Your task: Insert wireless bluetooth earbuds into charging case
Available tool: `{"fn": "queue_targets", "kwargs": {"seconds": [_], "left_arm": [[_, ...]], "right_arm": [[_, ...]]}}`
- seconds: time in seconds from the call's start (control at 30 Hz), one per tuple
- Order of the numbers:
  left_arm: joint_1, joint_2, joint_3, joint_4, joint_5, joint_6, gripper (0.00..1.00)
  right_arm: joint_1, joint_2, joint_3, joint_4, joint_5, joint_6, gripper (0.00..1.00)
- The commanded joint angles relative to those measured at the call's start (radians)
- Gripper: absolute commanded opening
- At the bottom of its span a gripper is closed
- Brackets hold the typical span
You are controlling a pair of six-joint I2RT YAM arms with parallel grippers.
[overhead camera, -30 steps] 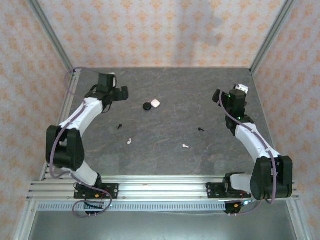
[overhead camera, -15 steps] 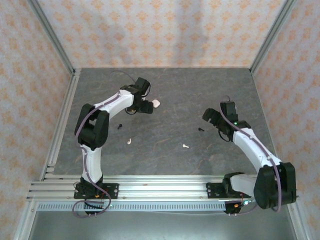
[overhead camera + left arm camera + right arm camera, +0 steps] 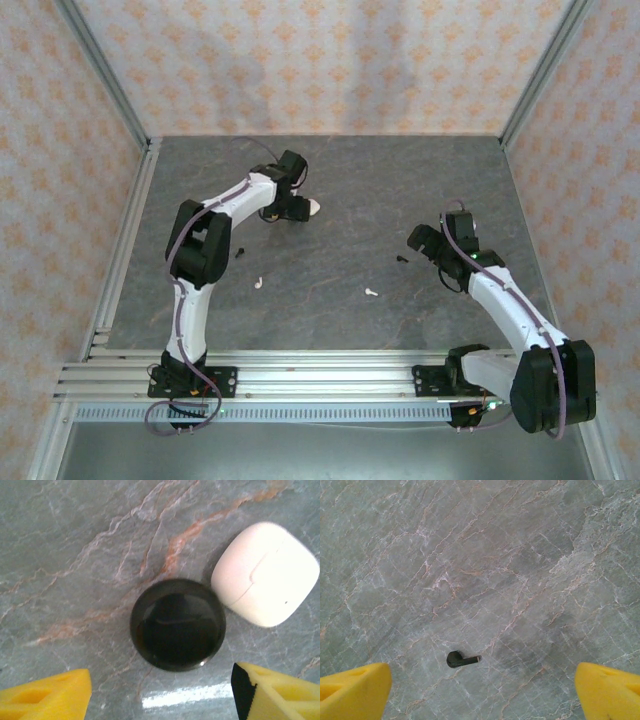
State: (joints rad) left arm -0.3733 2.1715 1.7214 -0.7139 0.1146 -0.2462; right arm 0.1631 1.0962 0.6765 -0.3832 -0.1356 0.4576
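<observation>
Black disc (image 3: 177, 625) lies just ahead of our spread left claw (image 3: 157, 680), the white charging case (image 3: 265, 572) just beyond, rightward; our spread right claw (image 3: 481, 672) faces a small black bud (image 3: 461, 659).

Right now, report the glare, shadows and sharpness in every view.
Left wrist view: the charging case is washed out almost to plain white, and a glare streak lies on the table below the glossy black disc. Right wrist view: even light, sharp veining, the small black bud crisp. Top external view: soft light, faint vague shadows on the back wall.
</observation>
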Motion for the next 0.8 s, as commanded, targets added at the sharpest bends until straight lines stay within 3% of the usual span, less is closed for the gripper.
{"fn": "queue_targets", "kwargs": {"seconds": [0.0, 0.5, 0.77], "left_arm": [[-0.011, 0.032, 0.051, -0.028, 0.012, -0.009, 0.71], [-0.012, 0.121, 0.124, -0.039, 0.005, 0.011, 0.59], [-0.012, 0.11, 0.095, -0.03, 0.019, 0.051, 0.43]], "right_arm": [[0.004, 0.007, 0.011, -0.026, 0.005, 0.015, 0.94], [0.004, 0.014, 0.034, -0.039, 0.015, 0.008, 0.94], [0.003, 0.014, 0.056, -0.044, -0.011, 0.028, 0.93]]}}
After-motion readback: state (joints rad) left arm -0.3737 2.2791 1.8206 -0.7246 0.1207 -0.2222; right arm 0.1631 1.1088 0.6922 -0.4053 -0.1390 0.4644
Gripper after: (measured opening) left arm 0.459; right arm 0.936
